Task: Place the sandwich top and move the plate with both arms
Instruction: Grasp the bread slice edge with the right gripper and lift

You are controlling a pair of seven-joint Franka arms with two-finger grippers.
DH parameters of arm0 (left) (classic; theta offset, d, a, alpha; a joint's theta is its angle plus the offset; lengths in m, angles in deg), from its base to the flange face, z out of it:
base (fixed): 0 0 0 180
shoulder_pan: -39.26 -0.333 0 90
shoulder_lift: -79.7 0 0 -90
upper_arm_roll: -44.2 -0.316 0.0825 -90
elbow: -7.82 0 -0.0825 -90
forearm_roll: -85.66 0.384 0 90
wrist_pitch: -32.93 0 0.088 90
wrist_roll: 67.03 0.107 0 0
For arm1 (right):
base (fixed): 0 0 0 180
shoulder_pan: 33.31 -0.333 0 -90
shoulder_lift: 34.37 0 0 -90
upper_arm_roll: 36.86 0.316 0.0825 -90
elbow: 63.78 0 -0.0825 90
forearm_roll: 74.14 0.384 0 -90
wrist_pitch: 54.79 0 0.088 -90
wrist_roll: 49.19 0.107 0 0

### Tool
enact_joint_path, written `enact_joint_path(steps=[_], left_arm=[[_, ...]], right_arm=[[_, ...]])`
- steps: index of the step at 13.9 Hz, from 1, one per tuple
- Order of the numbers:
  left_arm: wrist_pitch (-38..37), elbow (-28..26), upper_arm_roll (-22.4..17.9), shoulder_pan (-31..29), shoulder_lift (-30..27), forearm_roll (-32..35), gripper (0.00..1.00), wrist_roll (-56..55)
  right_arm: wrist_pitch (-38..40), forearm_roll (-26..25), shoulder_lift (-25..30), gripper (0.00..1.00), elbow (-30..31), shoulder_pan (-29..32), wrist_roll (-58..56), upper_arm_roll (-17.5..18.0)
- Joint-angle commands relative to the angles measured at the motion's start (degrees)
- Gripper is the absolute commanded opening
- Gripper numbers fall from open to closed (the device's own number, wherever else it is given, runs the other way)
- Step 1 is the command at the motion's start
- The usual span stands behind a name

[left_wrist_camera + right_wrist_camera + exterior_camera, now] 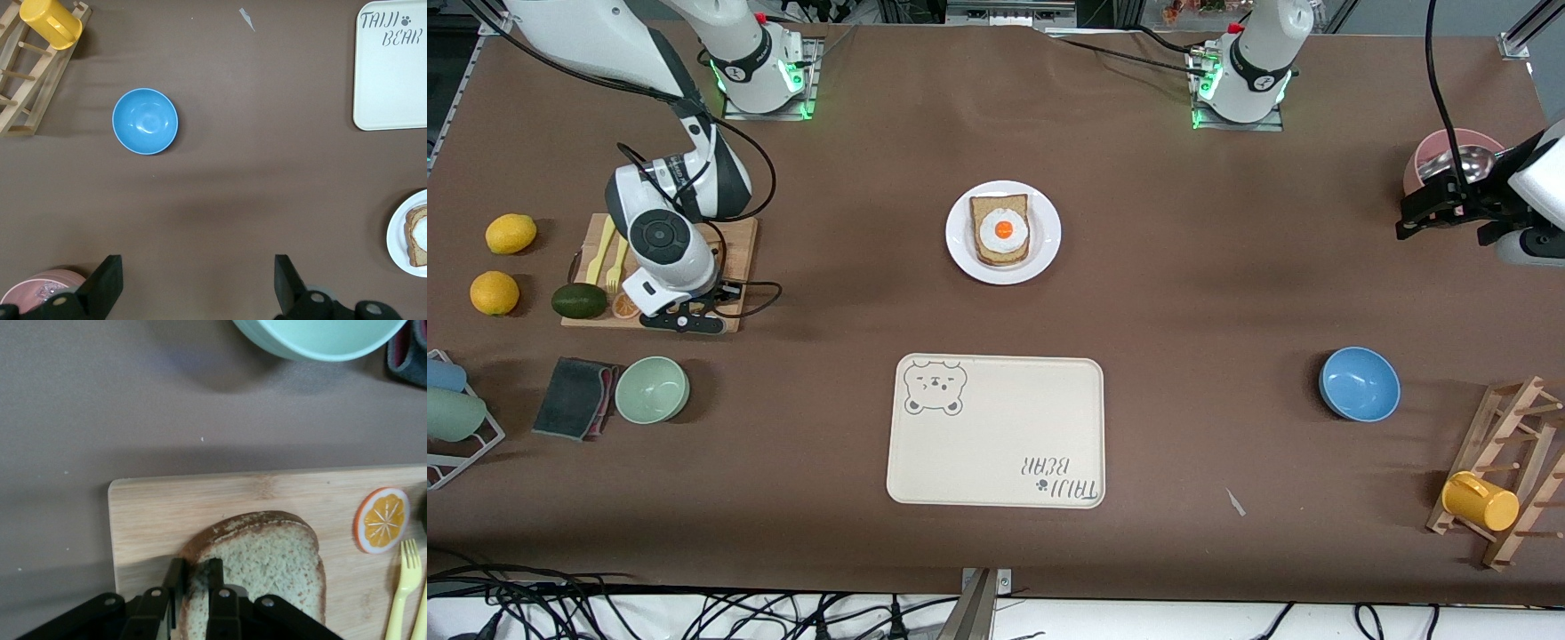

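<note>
Front view: one white plate (1003, 232) is seen in the middle of the brown worktop (1209, 293), farther from the front camera than the single cream tray (996, 431) with the bear drawing. On the plate lies one bread slice bearing a fried egg (1001, 229).

One wooden board (734, 258) lies toward the right arm's end of the worktop, and the right tool (194, 585) is lowered onto it. In the right wrist view its two fingers (214, 577) are seen nearly closed on the edge of the one plain bread slice (267, 567), which lies flat on the board; the crust is between them. One orange slice (381, 519), one yellow fork and one yellow knife (402, 587) are also seen on the board. Two lemons beside the board and one avocado (579, 300) on it are counted, with one green bowl (652, 389) and one dark cloth (574, 384) nearer the front camera.

The left arm waits at its own end of the worktop, its tool (197, 287) held wide apart with nothing between the fingers, above bare worktop beside one pink bowl (41, 287). One blue bowl (1359, 383) and one wooden rack (1507, 467) carrying one yellow cup (1480, 500) are seen nearer the front camera.
</note>
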Motion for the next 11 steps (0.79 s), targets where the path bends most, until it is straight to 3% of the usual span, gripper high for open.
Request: enact_joint_path(steps=[1,3,5,7,11], left_arm=[[1.88,-0.64,-0.29,0.13,-0.83,-0.96,1.00,0.13],[2.94,-0.90,-0.29,0.13,-0.66,-0.96,1.00,0.13],[2.86,-1.52,-0.29,0.13,-0.83,-0.96,1.00,0.13],[2.94,-2.13,-0.21,0.13,-1.18,-0.96,1.00,0.13],[2.94,-2.93,-0.21,0.22,-1.45,-0.96,1.00,0.13]], right_arm=[[-2.08,-1.31,-0.96,0.19,0.28,0.60,1.35,-0.05],[-2.08,-1.31,-0.96,0.19,0.37,0.60,1.35,-0.05],[-2.08,-1.22,-0.96,0.05,0.37,0.69,1.35,-0.05],[-2.34,-1.22,-1.57,0.00,0.37,0.69,1.35,-0.05],[-1.73,-1.14,-1.75,0.00,-0.06,0.60,1.43,-0.05]])
